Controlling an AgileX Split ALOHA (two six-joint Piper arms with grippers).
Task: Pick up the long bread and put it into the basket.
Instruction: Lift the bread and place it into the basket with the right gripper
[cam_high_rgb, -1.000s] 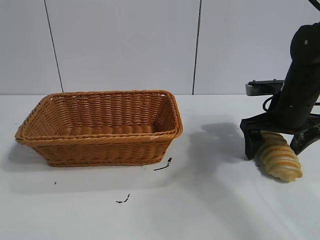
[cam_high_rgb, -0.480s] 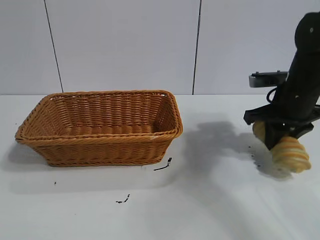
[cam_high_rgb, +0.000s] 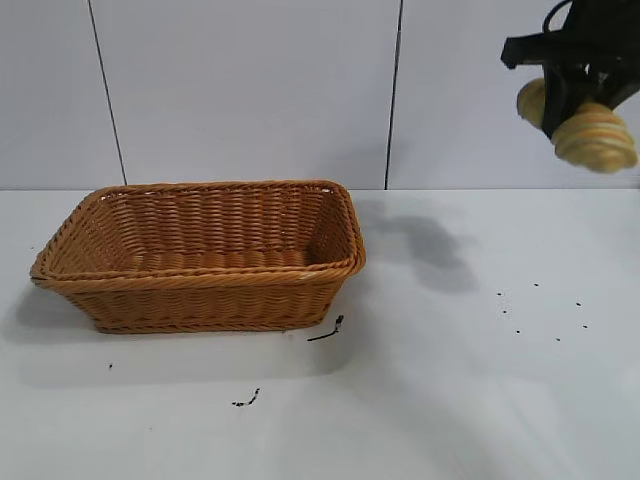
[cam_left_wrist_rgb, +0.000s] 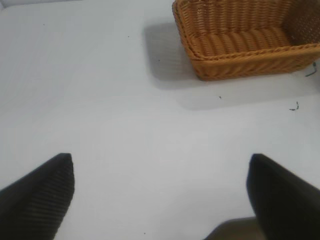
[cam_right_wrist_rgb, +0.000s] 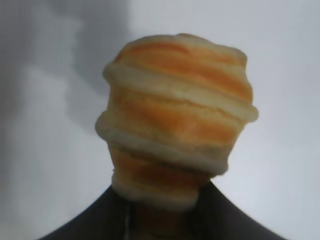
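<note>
While clamped between right gripper (cam_high_rgb: 570, 100) jaws: pale tan, orange-striped oblong loaf (cam_high_rgb: 590, 135), high above table. Orange-brown woven wicker basket (cam_high_rgb: 200, 255) well apart. Left gripper (cam_left_wrist_rgb: 160, 200) jaws wide.

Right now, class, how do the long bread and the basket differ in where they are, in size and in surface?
The long bread hangs high above the table, clamped in the right gripper; the basket sits on the table. The long bread is far smaller than the basket. The long bread is ridged, pale with orange stripes; the basket is woven and empty. Both carry orange-brown tones.
</note>
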